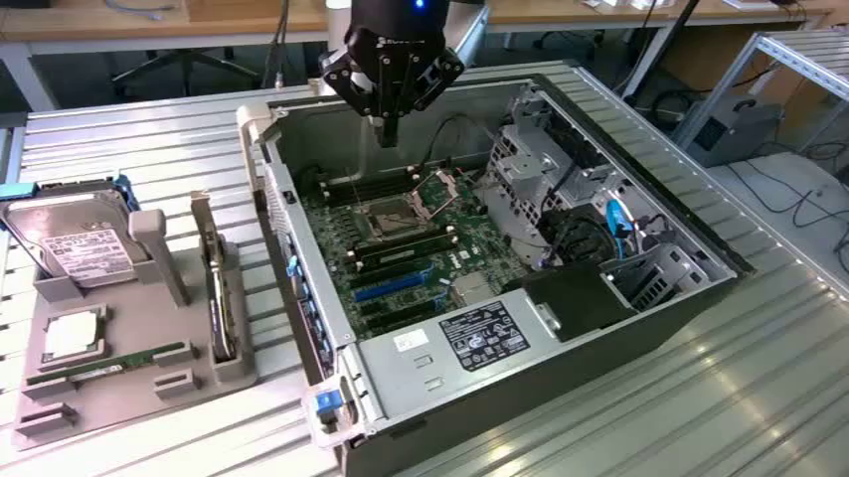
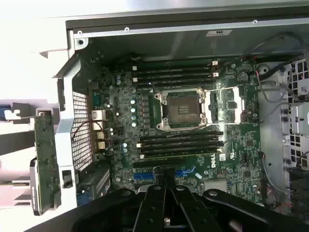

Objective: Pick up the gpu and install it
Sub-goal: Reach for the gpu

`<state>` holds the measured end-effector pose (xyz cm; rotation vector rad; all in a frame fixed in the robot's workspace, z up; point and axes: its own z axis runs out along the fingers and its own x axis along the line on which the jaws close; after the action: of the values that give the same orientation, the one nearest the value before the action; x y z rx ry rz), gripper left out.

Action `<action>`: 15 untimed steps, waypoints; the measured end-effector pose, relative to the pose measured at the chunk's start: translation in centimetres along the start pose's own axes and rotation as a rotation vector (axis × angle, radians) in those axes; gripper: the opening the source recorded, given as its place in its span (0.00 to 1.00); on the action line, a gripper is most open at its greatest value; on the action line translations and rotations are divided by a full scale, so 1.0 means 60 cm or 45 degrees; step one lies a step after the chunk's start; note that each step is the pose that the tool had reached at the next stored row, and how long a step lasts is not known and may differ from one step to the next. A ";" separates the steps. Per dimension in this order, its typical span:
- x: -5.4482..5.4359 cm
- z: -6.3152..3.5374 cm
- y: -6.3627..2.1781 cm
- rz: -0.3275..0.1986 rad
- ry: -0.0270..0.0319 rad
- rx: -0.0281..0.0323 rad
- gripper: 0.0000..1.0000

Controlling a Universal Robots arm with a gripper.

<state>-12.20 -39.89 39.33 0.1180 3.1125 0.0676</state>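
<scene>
The black pincer (image 1: 386, 129) (image 2: 169, 186) hangs with its fingers pressed together, holding nothing. In the exterior view it sits at twelve o'clock, over the green motherboard (image 1: 398, 268) (image 2: 125, 121) of the open grey computer case (image 1: 597, 348). The gpu (image 1: 217, 298) (image 2: 46, 154), a thin dark card with a silvery bracket strip, stands on edge in a grey plastic holder tray (image 1: 126, 393) on the slatted metal surface (image 1: 690, 397). It is at the case's nine o'clock, well apart from the pincer. A silver hard drive with a white label (image 1: 80, 243) stands at the tray's eleven o'clock.
</scene>
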 end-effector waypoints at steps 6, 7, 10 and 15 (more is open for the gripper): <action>0.011 0.000 -0.001 0.000 0.0000 0.0000 0.11; 0.013 0.000 -0.001 0.000 0.0000 0.0001 0.11; 0.019 -0.001 -0.001 0.000 -0.0001 0.0000 0.11; 0.026 -0.001 -0.002 0.000 0.0000 0.0000 0.11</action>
<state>-13.74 -39.89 39.33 0.1180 3.1125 0.0676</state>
